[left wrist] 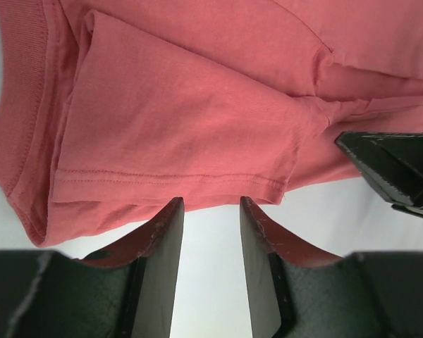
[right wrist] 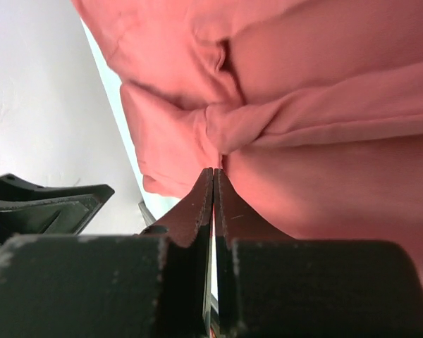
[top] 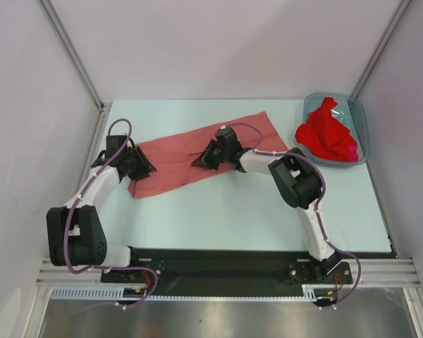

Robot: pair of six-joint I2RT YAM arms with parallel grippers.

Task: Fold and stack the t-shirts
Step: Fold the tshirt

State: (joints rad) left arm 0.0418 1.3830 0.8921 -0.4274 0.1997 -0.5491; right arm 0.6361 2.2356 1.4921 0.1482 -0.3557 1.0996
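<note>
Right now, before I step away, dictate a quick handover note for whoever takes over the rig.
Left hand: open, empty, at the left end of the salmon-pink cloth t-shirt.
Right hand: shut, empty, by a bunched fold mid-shirt.
Shirt lies on the pale table as a partly folded strip.
In the translucent blue-grey plastic bin, far right: a crumpled bright red cloth t-shirt.
Done: nothing stacked. Left: finish this fold, fold the red too, stack.

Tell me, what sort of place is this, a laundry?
Most likely a robot test cell, not a laundry: a left arm and right arm bolted to a rail at the table edge, bare white walls in metal framing, and only a salmon t-shirt plus a bin with a red shirt.
</note>
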